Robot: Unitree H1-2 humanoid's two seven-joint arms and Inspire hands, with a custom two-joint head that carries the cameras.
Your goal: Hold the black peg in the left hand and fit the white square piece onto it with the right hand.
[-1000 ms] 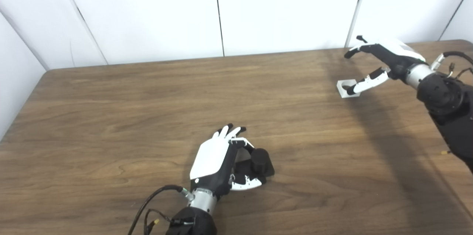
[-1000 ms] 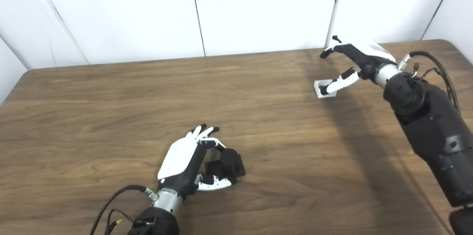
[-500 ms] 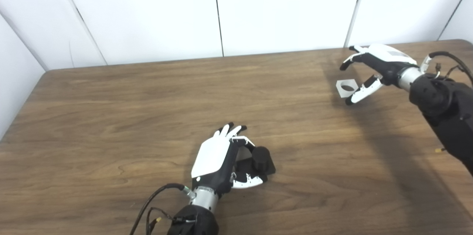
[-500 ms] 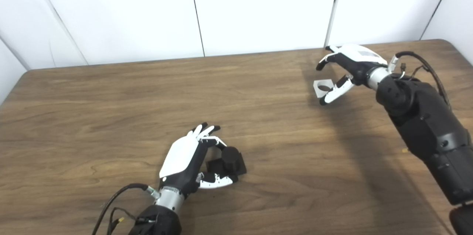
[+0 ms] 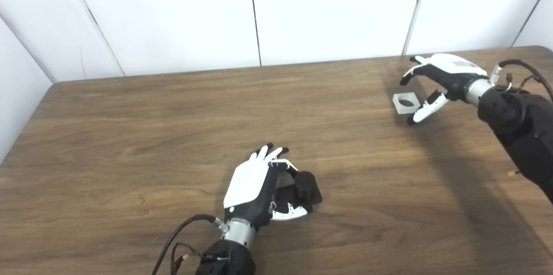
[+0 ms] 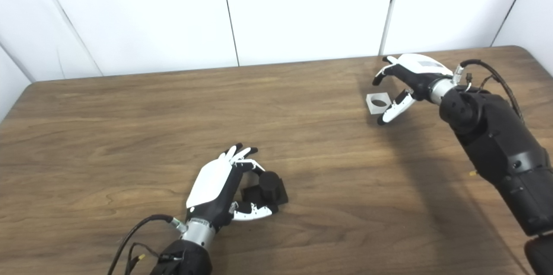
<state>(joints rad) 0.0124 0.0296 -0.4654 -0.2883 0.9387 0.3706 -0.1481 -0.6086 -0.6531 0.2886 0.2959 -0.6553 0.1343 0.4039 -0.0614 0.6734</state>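
Here, my left hand (image 5: pixel 255 188) cups the black peg (image 5: pixel 304 182) on the table (image 5: pixel 129 136); my right hand (image 5: pixel 436 77), fingers spread, hovers beside the white square piece (image 5: pixel 405 103).

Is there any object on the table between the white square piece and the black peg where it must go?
Nothing visible does. Between the white square piece with a round hole, beside the open right hand, and the black peg on its square base at the left hand, only bare wooden table shows.
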